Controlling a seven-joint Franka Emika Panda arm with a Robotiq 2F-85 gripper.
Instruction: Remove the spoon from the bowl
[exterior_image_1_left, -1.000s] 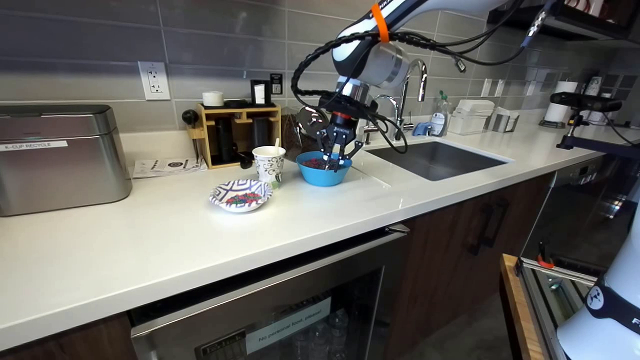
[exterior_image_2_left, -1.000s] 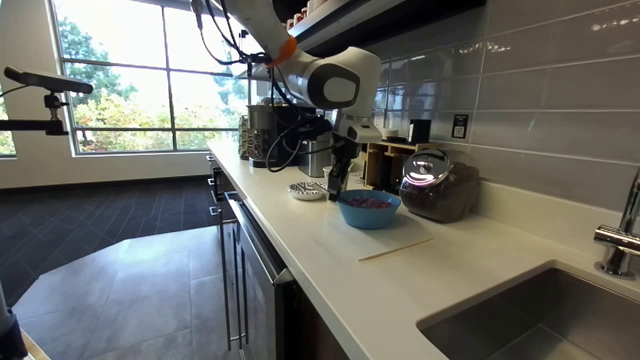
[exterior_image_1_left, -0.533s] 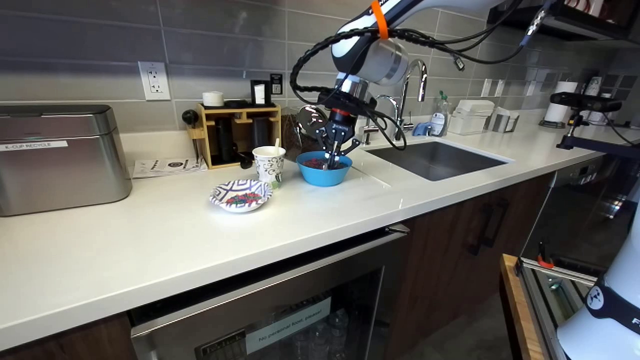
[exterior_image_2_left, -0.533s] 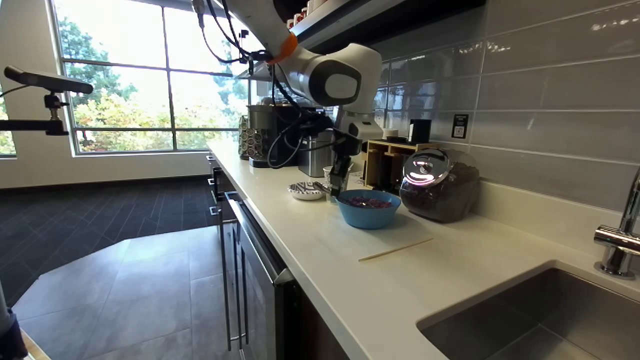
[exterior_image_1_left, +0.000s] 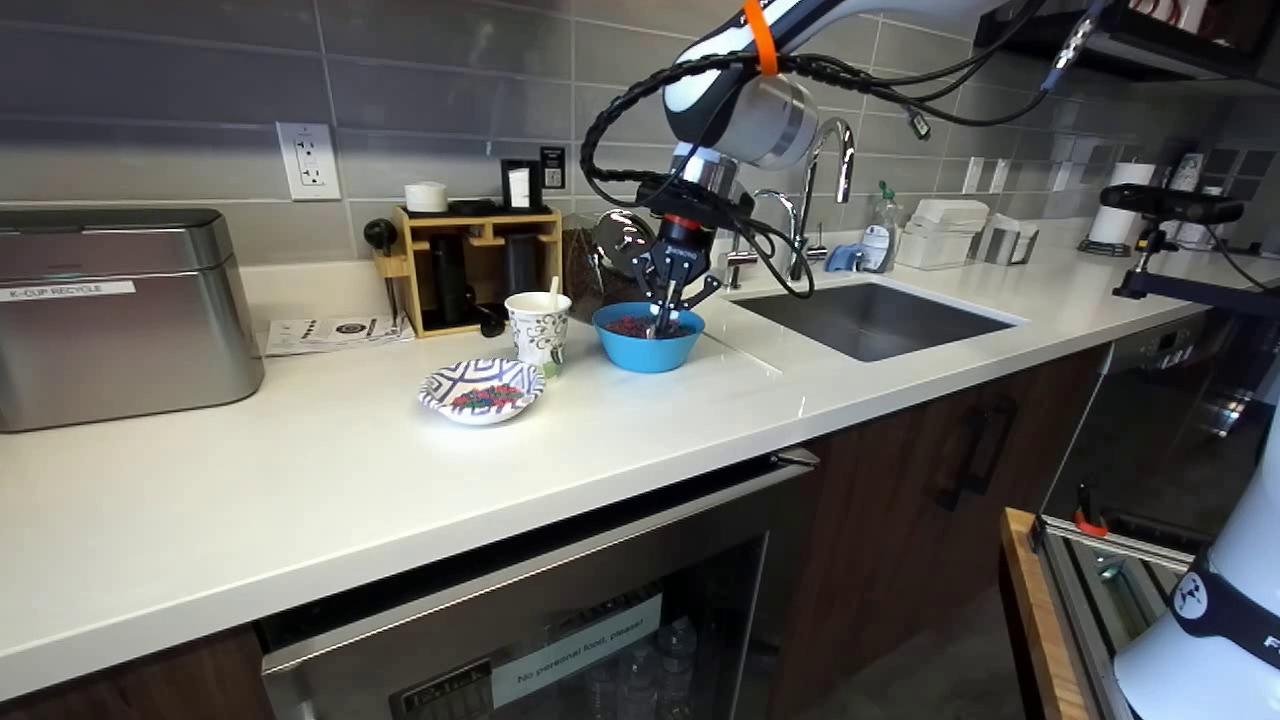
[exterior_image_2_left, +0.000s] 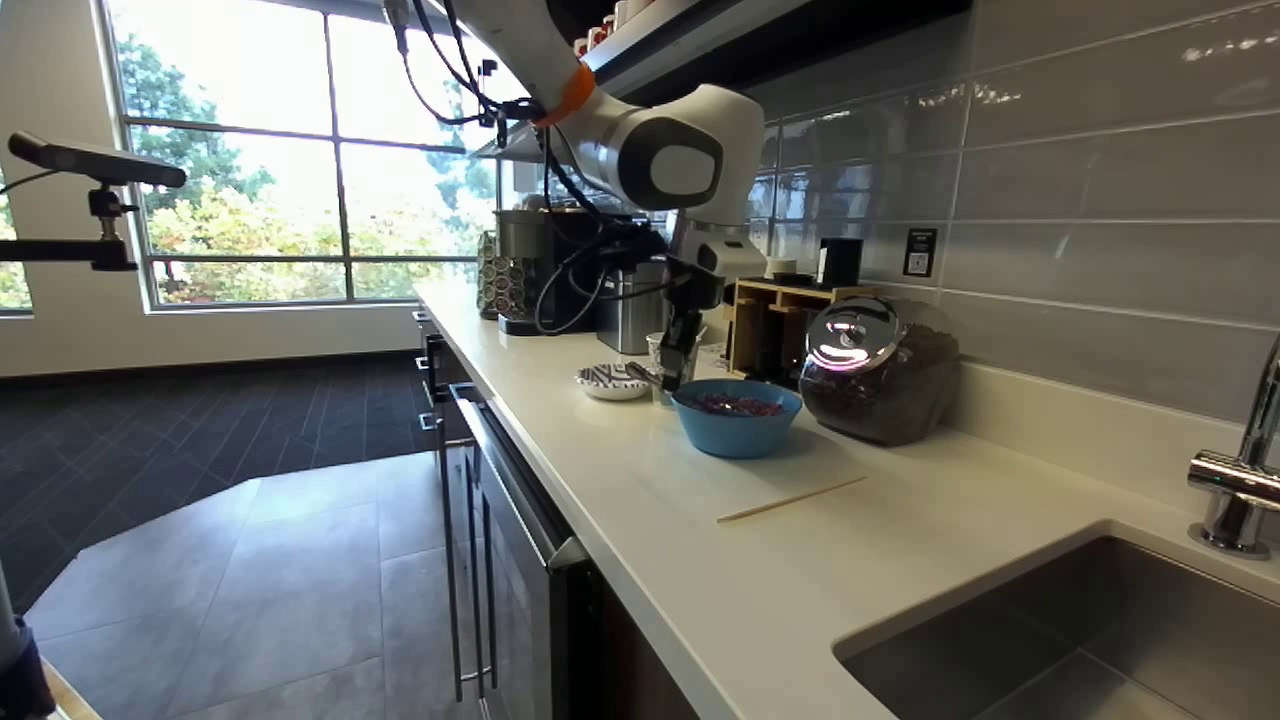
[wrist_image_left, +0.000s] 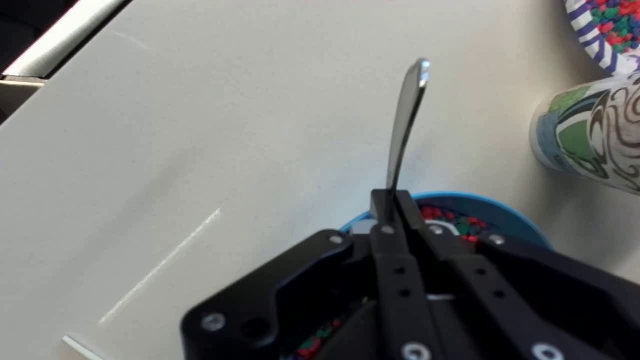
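Thin silvery metal spoon: jaws just clamped its handle, jutting out of round light-blue bowl; scoop end hidden, presumably inside. Grasp looks done; lift-out likely next.

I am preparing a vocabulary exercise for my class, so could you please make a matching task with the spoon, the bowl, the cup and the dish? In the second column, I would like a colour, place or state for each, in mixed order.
Things
1. spoon
2. bowl
3. cup
4. dish

Colour, place or state
A. white with purple stripes
B. standing upright on the counter, with a pale stick in it
C. held in the shut gripper
D. plain blue on the outside

Right pairs: 1-C; 2-D; 3-B; 4-A.
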